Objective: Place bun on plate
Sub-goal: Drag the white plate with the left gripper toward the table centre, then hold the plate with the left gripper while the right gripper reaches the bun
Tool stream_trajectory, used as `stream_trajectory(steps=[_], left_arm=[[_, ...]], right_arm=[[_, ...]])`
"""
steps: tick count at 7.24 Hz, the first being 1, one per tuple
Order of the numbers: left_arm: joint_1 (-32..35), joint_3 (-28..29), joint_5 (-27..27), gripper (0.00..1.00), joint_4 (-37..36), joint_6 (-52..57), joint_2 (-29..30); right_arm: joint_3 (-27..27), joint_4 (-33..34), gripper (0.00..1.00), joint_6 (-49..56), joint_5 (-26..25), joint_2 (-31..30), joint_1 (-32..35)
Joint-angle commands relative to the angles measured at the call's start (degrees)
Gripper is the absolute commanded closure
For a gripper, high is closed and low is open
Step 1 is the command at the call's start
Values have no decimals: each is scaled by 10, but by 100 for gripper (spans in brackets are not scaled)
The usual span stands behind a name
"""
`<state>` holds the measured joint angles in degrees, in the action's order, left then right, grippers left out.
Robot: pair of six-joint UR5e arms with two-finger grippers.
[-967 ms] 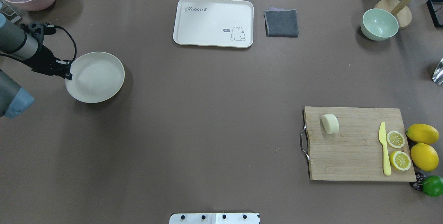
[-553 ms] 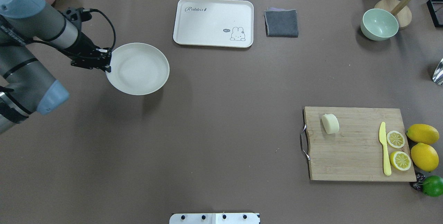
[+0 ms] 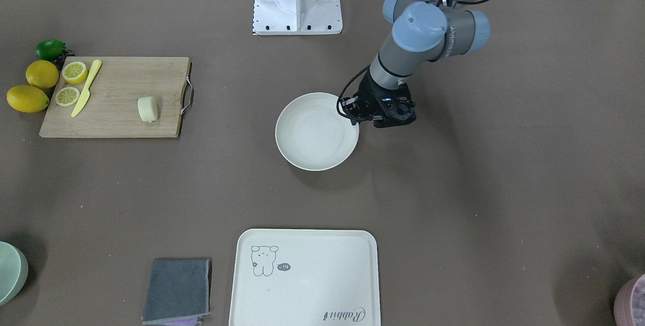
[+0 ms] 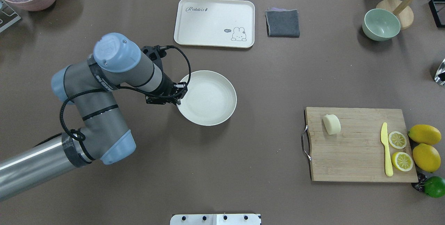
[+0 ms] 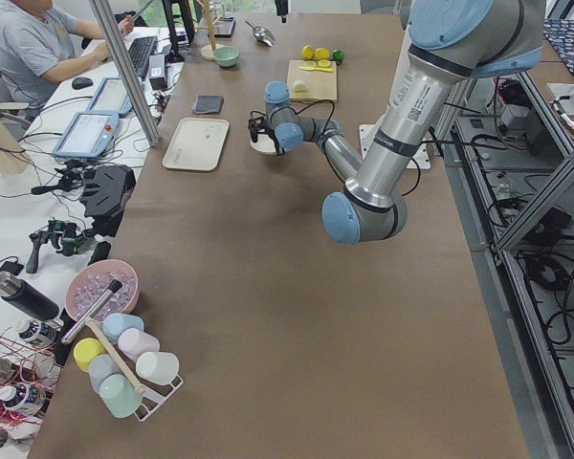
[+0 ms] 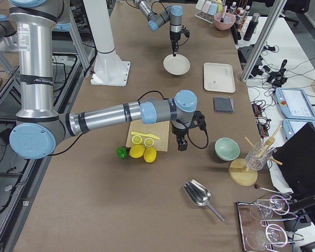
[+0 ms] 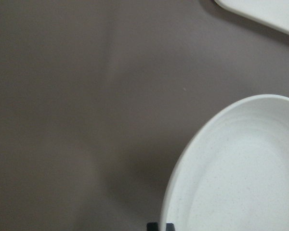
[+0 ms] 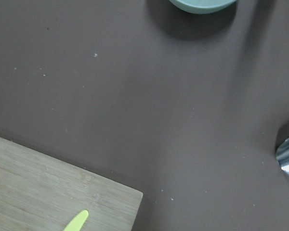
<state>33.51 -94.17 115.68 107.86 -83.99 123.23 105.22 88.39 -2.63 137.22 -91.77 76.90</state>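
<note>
The bun, a pale cream block, lies on the wooden cutting board at the right; it also shows in the front-facing view as bun. The round off-white plate is near the table's middle, with nothing in it. My left gripper is shut on the plate's left rim. In the left wrist view the plate fills the lower right. Whether it rests on the table or hangs just above it is unclear. My right gripper shows only in the exterior right view, past the board; it is open.
On the board lie a yellow knife and two lemon halves, with whole lemons and a lime beside it. At the far edge stand a cream tray, a grey cloth and a green bowl.
My left arm has carried the plate from the table's left side rightward to near the middle. The bun and the board have not moved.
</note>
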Motion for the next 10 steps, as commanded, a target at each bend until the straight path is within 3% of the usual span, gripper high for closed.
stream_trajectory(steps=[1, 3, 4, 5, 8, 10], left_arm=[[-38, 13, -31, 100, 3, -21, 17], [-37, 28, -30, 100, 28, -21, 17], [-37, 29, -31, 79, 36, -22, 17], [-36, 29, -31, 3, 46, -23, 17], [-29, 20, -33, 2, 44, -25, 18], [-21, 18, -33, 2, 44, -25, 15]], right_arm=[[1, -88, 0, -114, 3, -3, -52], [14, -96, 0, -141, 12, -3, -75], [17, -96, 0, -140, 23, -3, -82], [26, -96, 0, -142, 24, -2, -95], [68, -96, 1, -319, 4, 25, -196], [69, -96, 0, -446, -78, 73, -284]])
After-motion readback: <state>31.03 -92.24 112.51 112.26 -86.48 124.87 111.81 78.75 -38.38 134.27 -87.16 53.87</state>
